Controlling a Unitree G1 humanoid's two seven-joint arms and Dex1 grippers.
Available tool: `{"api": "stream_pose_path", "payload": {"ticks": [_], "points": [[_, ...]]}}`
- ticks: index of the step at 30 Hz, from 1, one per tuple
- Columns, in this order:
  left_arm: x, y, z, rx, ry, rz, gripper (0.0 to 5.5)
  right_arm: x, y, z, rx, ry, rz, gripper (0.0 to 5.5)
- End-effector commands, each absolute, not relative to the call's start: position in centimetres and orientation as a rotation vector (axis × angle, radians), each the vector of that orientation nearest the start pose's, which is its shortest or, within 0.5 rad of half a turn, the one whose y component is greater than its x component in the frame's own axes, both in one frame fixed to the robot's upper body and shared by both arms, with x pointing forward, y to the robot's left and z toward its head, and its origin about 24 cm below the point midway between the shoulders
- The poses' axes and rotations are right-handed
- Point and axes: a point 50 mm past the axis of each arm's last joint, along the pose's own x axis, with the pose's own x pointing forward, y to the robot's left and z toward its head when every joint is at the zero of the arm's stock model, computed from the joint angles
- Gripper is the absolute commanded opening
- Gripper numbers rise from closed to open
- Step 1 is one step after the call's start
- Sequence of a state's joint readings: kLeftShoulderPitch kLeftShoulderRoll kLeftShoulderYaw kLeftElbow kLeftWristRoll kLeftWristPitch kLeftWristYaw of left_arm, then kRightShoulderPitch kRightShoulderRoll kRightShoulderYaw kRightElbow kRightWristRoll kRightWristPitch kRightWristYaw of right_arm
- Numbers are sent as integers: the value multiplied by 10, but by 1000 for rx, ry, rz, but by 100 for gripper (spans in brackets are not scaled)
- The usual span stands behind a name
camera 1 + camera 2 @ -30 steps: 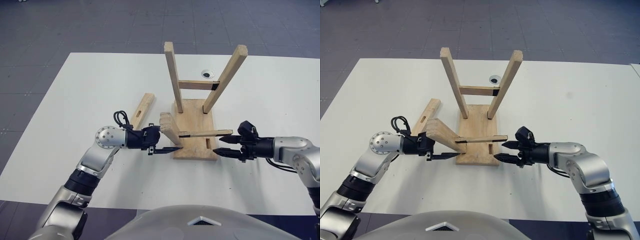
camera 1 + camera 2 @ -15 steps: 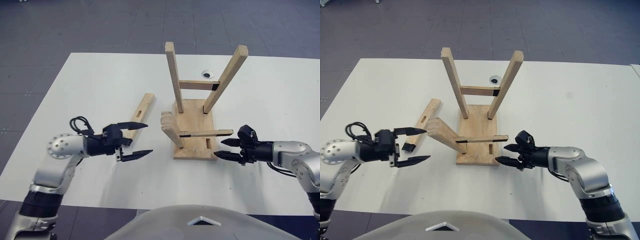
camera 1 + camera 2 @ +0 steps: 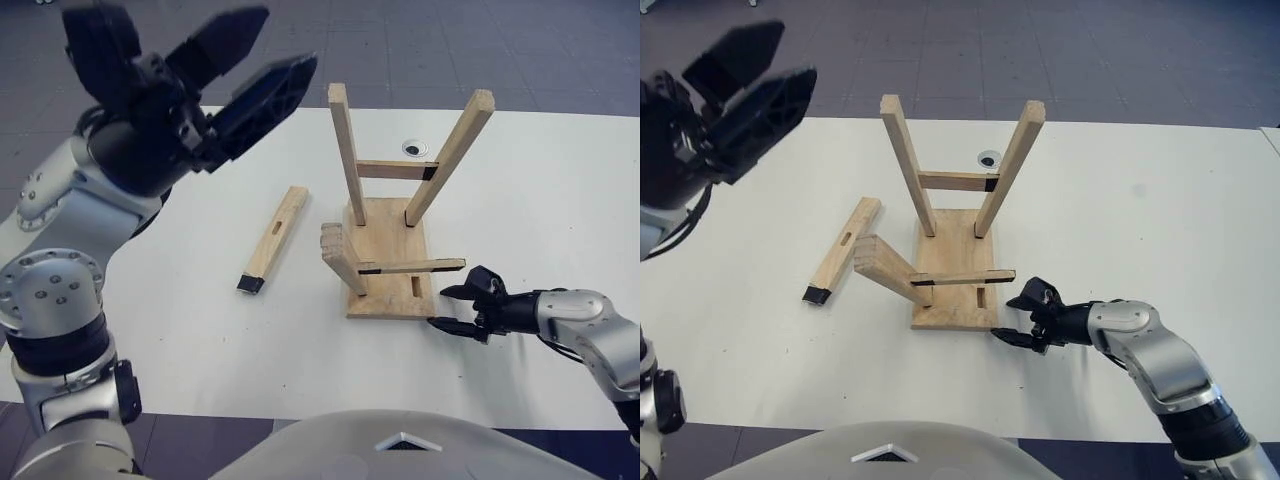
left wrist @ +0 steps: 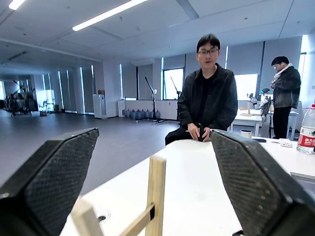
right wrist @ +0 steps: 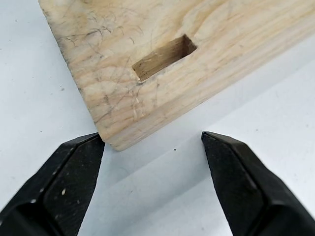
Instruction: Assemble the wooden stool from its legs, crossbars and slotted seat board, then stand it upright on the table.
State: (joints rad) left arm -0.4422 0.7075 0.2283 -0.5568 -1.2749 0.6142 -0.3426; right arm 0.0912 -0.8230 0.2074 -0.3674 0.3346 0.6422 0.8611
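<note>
Head cam: pale wooden slotted seat board (image 3: 388, 262) lies flat on white table (image 3: 560, 190), upright legs (image 3: 345, 150) standing on it. Right gripper (image 3: 440, 307) sits at board's near-right corner, fingers partly apart, empty. Left gripper (image 3: 288, 36) is high up, spread wide, empty.
L wrist cam: one leg stands far beyond the wide fingers (image 4: 54, 182).
R wrist cam: board corner w/ rectangular slot (image 5: 165, 56), one fingertip (image 5: 74, 167) just beside it.

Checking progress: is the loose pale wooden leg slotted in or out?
Out: the leg lies flat on the white table, apart from the wooden seat board.
</note>
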Motion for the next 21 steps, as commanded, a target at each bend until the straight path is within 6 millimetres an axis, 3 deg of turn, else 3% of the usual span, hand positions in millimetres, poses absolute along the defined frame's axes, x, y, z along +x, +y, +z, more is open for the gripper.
{"api": "stream_pose_path", "payload": {"ticks": [1,12,18,21], "points": [[230,152,281,-187,-366,-1022,418,187,-193,29,-263,777,1016,355],[253,149,278,-201,-337,-934,418,244,-160,10,-188,650,890,355],[267,160,270,-232,-301,-599,418,254,-145,12,-143,601,876,355],[272,147,264,-296,-267,-574,418,250,-148,14,-151,593,865,355]]}}
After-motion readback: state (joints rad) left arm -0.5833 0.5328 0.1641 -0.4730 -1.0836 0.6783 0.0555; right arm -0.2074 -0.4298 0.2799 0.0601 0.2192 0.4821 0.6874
